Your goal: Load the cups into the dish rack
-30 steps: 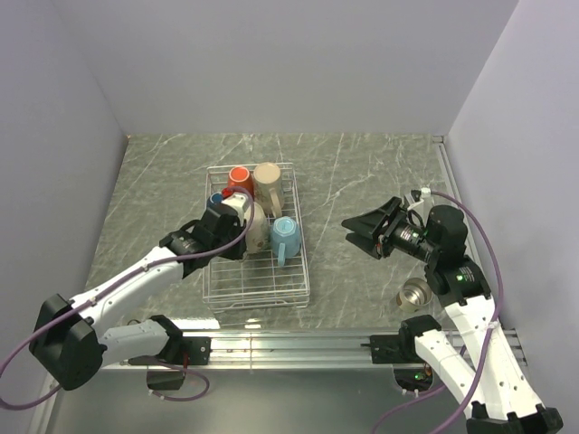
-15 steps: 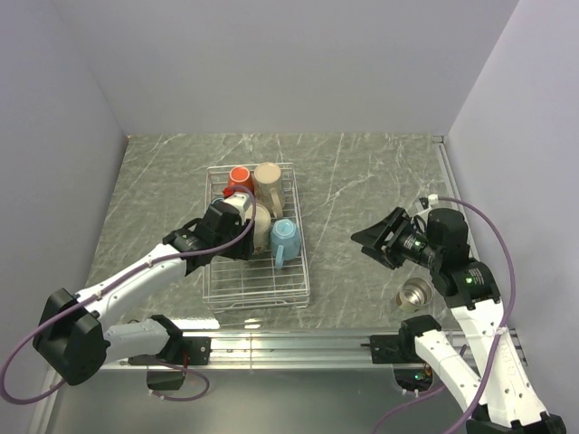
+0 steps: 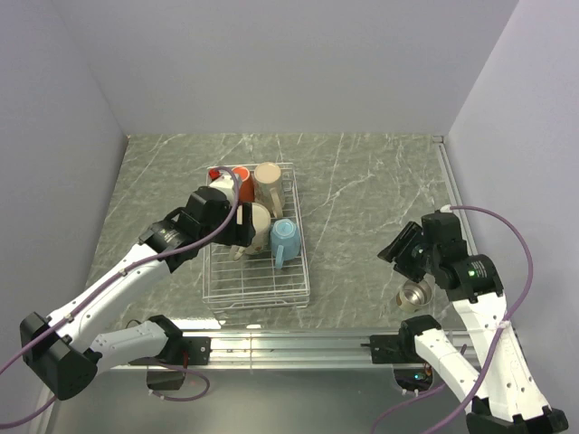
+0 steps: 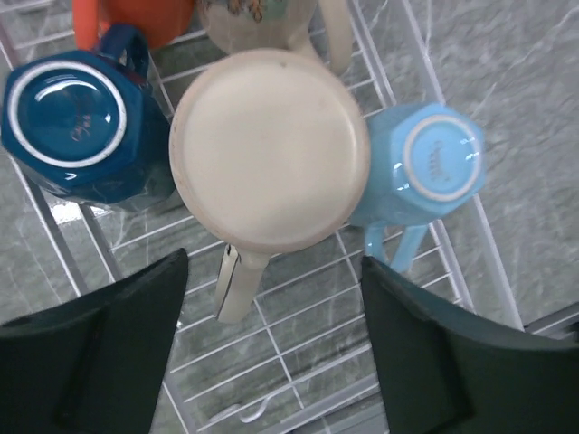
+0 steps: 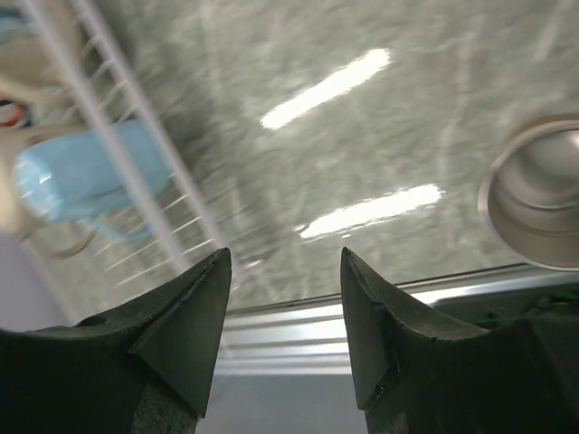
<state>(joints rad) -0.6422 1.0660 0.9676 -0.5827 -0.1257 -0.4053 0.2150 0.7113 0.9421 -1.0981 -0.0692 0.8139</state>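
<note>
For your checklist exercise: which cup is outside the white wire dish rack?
The small metallic cup, alone on the grey table; the others sit in the rack.

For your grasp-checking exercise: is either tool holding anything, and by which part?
Nothing is held: the left tool and right tool are both open and empty.

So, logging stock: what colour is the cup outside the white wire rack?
Silvery metal: the small metallic cup, clearest in the right wrist view.
</note>
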